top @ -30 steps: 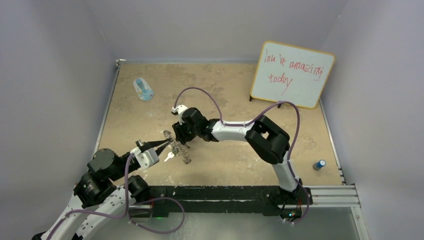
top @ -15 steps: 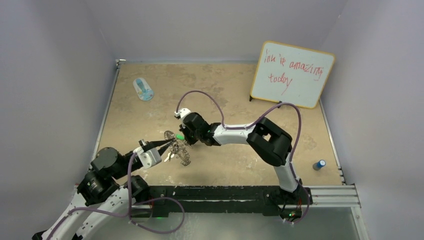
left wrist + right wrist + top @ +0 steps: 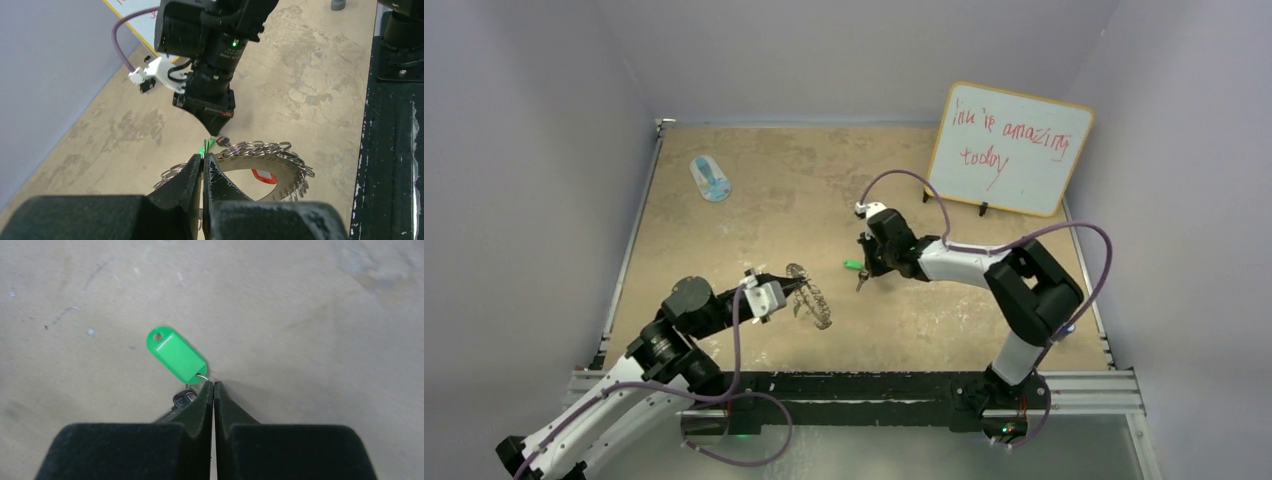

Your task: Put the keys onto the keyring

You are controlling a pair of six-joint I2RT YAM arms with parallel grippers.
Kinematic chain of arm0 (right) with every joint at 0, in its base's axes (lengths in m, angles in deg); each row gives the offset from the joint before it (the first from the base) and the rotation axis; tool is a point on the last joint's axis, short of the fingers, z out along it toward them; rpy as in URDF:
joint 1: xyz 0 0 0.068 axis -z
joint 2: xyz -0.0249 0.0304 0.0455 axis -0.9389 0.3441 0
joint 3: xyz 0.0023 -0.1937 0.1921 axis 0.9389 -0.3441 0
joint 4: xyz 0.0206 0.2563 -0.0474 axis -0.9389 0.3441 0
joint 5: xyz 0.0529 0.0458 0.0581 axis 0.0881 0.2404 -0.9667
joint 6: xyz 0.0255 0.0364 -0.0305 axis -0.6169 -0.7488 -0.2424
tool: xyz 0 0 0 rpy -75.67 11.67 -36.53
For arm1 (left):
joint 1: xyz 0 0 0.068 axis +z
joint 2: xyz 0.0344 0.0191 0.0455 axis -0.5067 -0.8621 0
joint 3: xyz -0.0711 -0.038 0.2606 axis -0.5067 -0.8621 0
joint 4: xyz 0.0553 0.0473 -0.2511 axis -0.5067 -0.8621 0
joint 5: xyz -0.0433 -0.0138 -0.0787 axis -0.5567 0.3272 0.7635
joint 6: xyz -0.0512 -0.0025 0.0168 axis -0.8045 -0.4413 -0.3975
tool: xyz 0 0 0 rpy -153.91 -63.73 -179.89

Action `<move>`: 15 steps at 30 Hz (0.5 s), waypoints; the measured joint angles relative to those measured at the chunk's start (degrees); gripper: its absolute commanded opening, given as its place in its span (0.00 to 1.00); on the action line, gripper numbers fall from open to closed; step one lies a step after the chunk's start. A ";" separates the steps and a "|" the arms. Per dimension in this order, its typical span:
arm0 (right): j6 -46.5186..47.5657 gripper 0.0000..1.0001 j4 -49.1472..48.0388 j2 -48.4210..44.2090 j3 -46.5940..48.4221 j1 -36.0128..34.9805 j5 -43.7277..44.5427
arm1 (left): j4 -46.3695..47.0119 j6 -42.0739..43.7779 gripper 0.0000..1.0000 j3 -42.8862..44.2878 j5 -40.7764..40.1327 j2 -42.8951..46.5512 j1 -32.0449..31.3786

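My left gripper (image 3: 202,159) is shut on the rim of the keyring (image 3: 272,159), a flat silver ring edged with wire loops, and holds it tilted above the table (image 3: 809,298). A red tag (image 3: 263,176) shows through its hole. To the right, apart from the ring, my right gripper (image 3: 213,385) is shut on the small wire loop of a key. The key's green tag (image 3: 176,355) sticks out ahead of the tips, and its dark head (image 3: 182,399) hangs beside the left finger. In the top view that gripper (image 3: 864,271) hovers mid-table with the green tag (image 3: 852,265).
A whiteboard (image 3: 1009,148) with red writing leans at the back right. A blue-and-white oval object (image 3: 711,179) lies at the back left. The black rail (image 3: 874,385) runs along the near edge, and grey walls close in three sides.
My right gripper shut at the keyring and moved right, taking the green-tagged key with it. My left arm carried the keyring a little to the right.
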 measured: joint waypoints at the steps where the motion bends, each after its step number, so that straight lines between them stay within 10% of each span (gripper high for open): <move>1: -0.07 0.01 0.72 -1.44 -1.16 1.18 -0.09 | 1.33 -0.63 0.00 -0.31 0.13 -1.55 0.00; 7: -1.09 0.43 2.34 -8.74 -5.81 5.55 -4.33 | 12.44 -3.82 0.00 -3.06 1.05 -9.84 -0.02; 15: -3.58 0.45 -1.42 -13.29 -10.93 12.11 -16.20 | 21.24 -4.87 0.00 -6.36 2.62 -19.04 -0.02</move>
